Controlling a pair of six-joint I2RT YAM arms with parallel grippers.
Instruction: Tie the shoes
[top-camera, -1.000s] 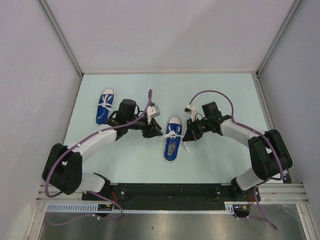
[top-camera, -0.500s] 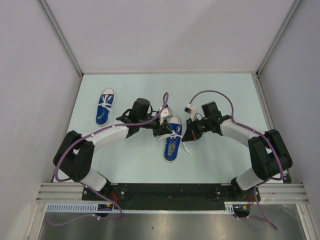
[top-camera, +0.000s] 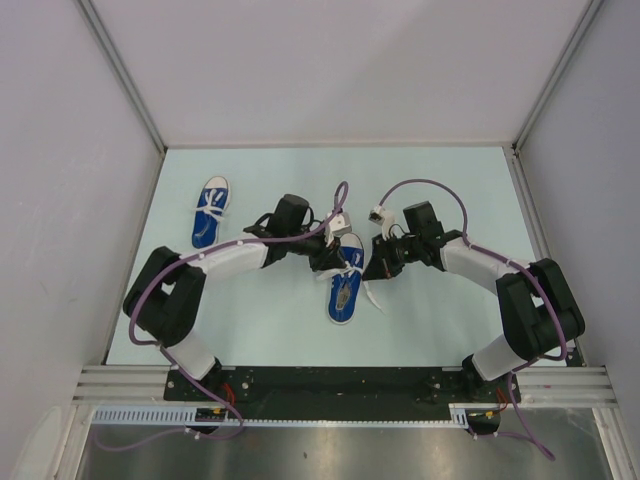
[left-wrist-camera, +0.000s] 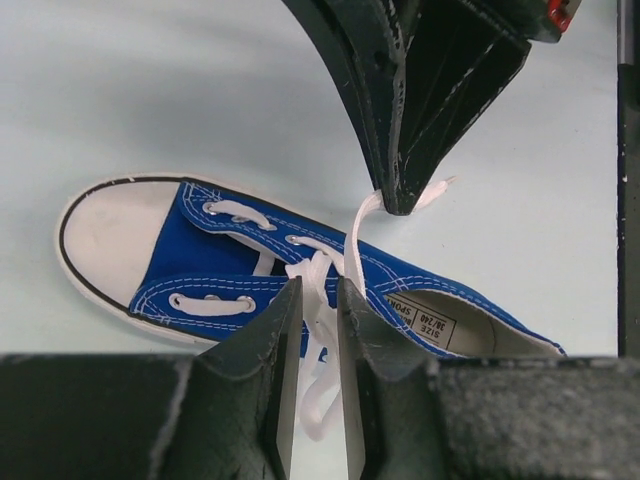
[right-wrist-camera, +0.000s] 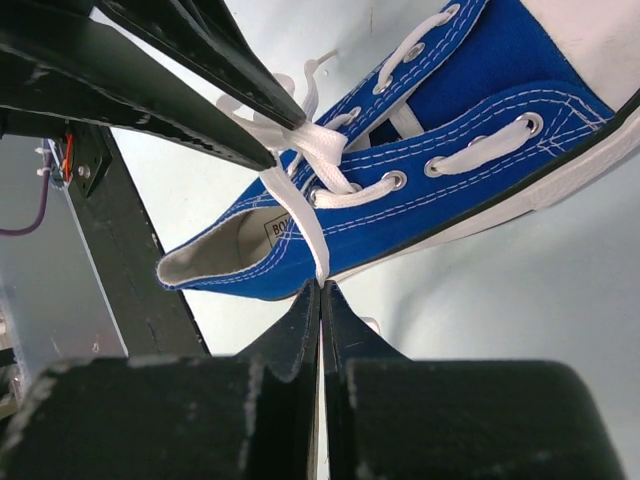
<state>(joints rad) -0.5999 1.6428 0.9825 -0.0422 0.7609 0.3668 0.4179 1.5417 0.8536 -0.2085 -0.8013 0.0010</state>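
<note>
One blue sneaker (top-camera: 342, 283) lies mid-table, toe pointing away; it also shows in the left wrist view (left-wrist-camera: 215, 262) and the right wrist view (right-wrist-camera: 500, 100). Its white laces (right-wrist-camera: 318, 140) cross at the tongue. My right gripper (top-camera: 374, 270) (right-wrist-camera: 321, 286) is shut on one lace strand, pulled taut to the shoe's right. My left gripper (top-camera: 334, 258) (left-wrist-camera: 318, 288) is over the shoe's left side, jaws a narrow gap apart with a loop of lace (left-wrist-camera: 320, 400) between them. The second sneaker (top-camera: 210, 212) lies at the far left, untouched.
White walls with metal posts enclose the pale table (top-camera: 440, 180) on three sides. The black base rail (top-camera: 340, 385) runs along the near edge. Purple cables arc over both arms.
My left arm has swung right from beside the shoe until its fingers straddle the laces. My right gripper has held its lace strand in place.
</note>
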